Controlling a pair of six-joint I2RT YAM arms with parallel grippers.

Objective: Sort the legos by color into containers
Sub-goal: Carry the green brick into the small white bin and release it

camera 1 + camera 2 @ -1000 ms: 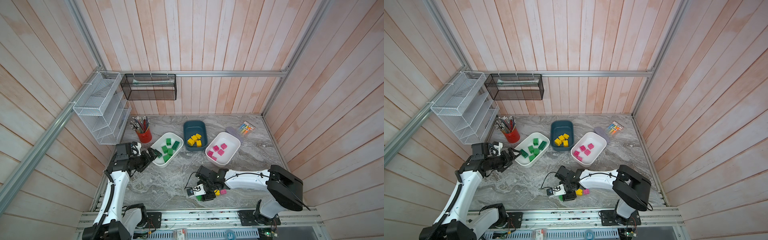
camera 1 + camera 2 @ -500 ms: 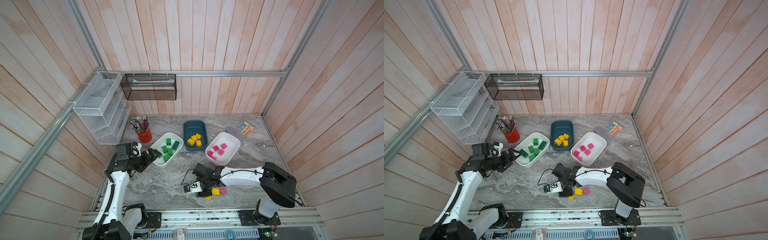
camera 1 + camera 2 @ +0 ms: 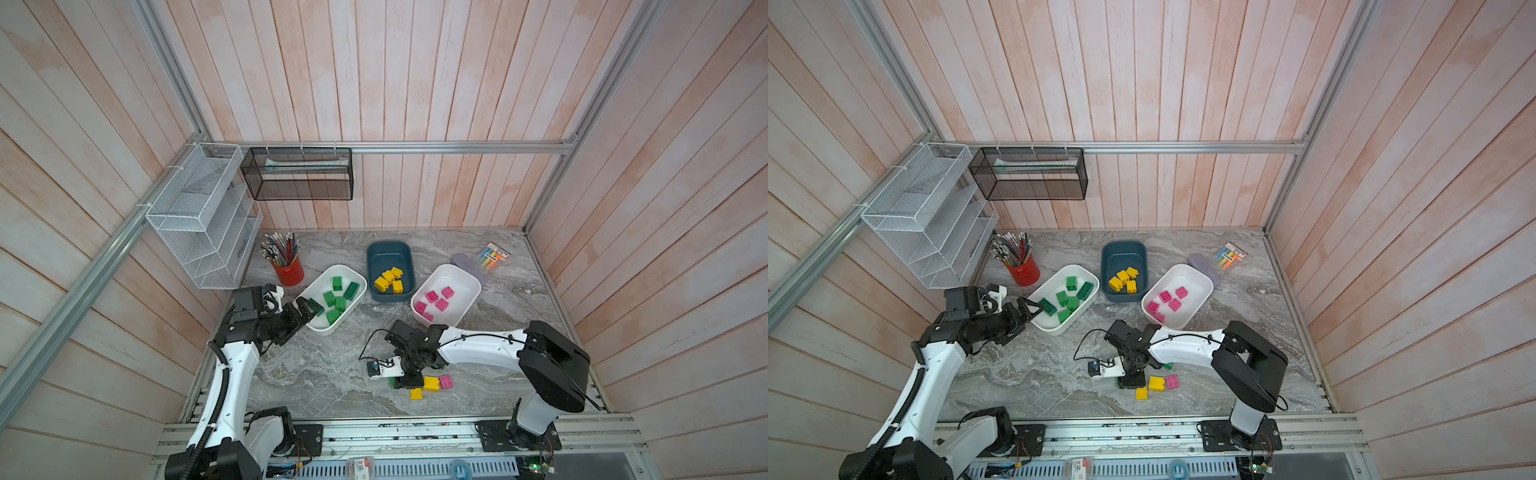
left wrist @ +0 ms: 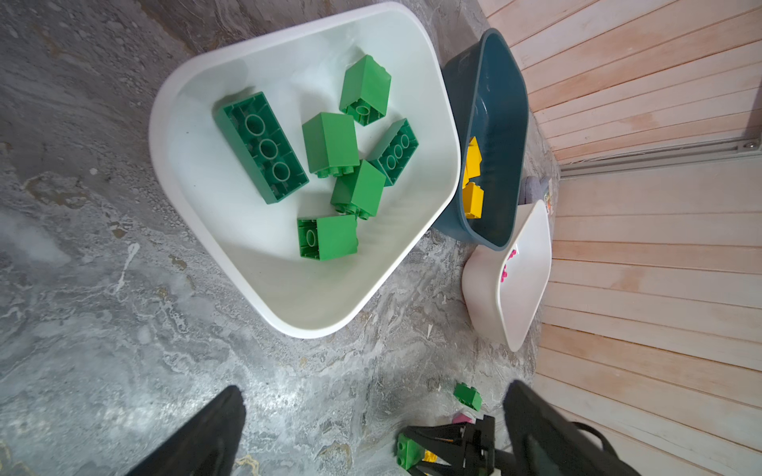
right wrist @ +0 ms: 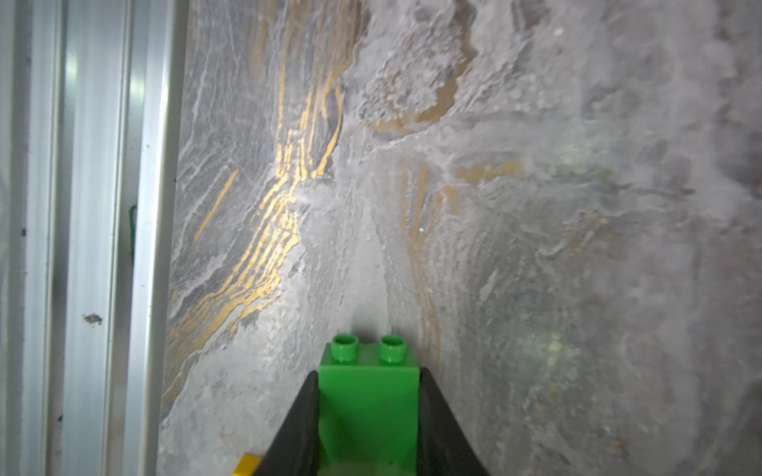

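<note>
The green brick [image 5: 369, 395] lies at the front of the worktop [image 5: 536, 206], pinched by its sides in the right gripper [image 5: 369, 381]. It is well apart from the white tub [image 3: 318, 286] of greens, where the left gripper [image 4: 371, 428] hangs spread wide. The hold looks shallow, so the brick could twist loose on lifting or knock the yellow brick [image 3: 431, 383] beside it. From above, the wrist hides the grip.

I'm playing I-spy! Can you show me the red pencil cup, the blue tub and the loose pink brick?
red pencil cup [image 3: 289, 272]: in a top view, on its red side.
blue tub [image 3: 388, 258]: in a top view, on its bare floor.
loose pink brick [image 3: 446, 381]: in a top view, on its top face.
</note>
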